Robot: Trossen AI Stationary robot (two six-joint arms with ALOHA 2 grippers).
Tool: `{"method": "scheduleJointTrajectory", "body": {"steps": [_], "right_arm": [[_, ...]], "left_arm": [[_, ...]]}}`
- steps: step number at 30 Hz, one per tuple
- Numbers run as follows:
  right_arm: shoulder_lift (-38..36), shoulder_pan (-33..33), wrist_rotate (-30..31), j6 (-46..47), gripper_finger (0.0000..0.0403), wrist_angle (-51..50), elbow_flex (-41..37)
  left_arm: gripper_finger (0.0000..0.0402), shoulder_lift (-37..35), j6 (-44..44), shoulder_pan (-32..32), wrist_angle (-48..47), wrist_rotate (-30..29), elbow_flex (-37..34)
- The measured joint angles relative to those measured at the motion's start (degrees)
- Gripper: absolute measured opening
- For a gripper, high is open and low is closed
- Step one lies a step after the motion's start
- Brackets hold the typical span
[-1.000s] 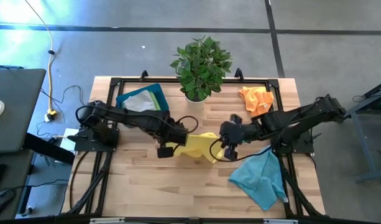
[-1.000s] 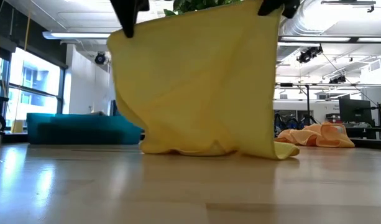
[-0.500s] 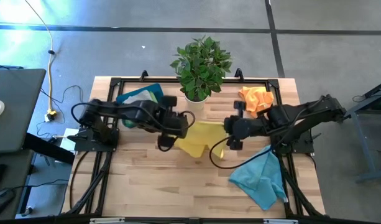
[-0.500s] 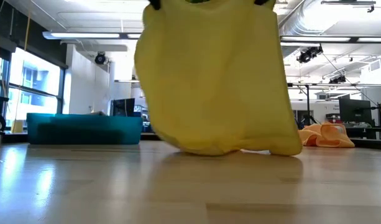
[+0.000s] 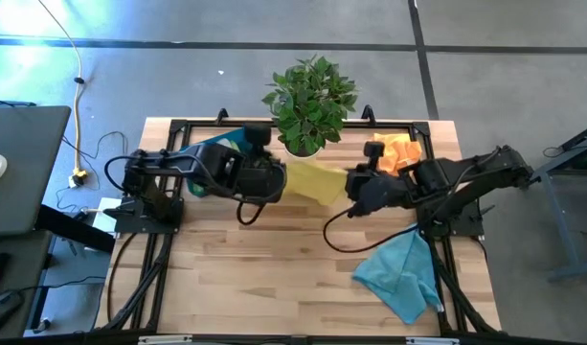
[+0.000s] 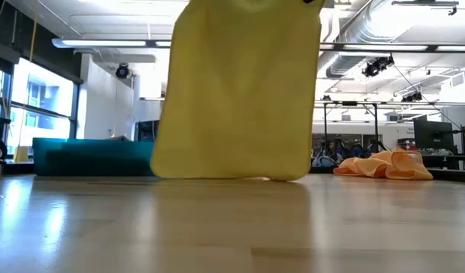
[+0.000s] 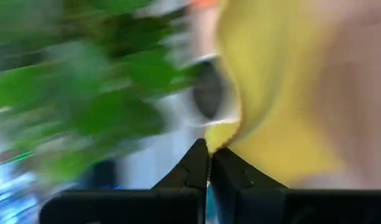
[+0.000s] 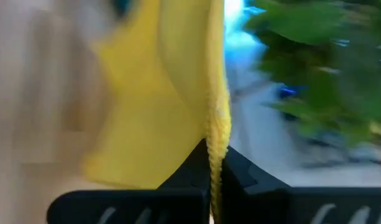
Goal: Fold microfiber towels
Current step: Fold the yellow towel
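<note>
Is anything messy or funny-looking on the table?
Two towels lie crumpled, not folded: the blue towel bunched near the table's front right edge, and the orange towel heaped at the back right. The yellow towel hangs between the left gripper and the right gripper, which is just being worked on.

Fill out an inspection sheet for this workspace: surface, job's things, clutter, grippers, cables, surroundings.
Surface: wooden table, front half bare except at the right.
Job's things: yellow towel held up between both arms, lower edge at the tabletop; orange towel crumpled at the far right; teal towel spread at the near right.
Clutter: potted plant at the far edge; blue tray at the far left.
Grippers: left gripper and right gripper each shut on a towel corner.
Cables: black cable looping on the table.
Surroundings: grey floor, yellow cord.
</note>
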Motion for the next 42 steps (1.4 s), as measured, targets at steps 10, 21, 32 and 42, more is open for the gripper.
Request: {"method": "scheduleJointTrajectory", "body": {"steps": [10,21,32,42], "right_arm": [[0.0,-0.1,-3.2,-0.8,0.0000,1.9,3.5],[0.1,-0.3,-22.3,-0.1,0.0000,0.8,7.3],[0.0,-4.7,-8.3,-12.6,0.0000,-0.5,8.2],[0.8,-7.8,-4.1,-13.3,0.0000,-3.1,8.1]], "left_arm": [[0.0000,-0.4,-2.2,-0.2,0.0,6.1,0.2],[0.0000,-1.5,1.5,-2.7,0.0,16.5,0.2],[0.0000,-1.3,2.7,1.3,0.0,-7.9,0.1],[0.0000,-1.3,-2.0,4.7,0.0,-6.0,0.1]]}}
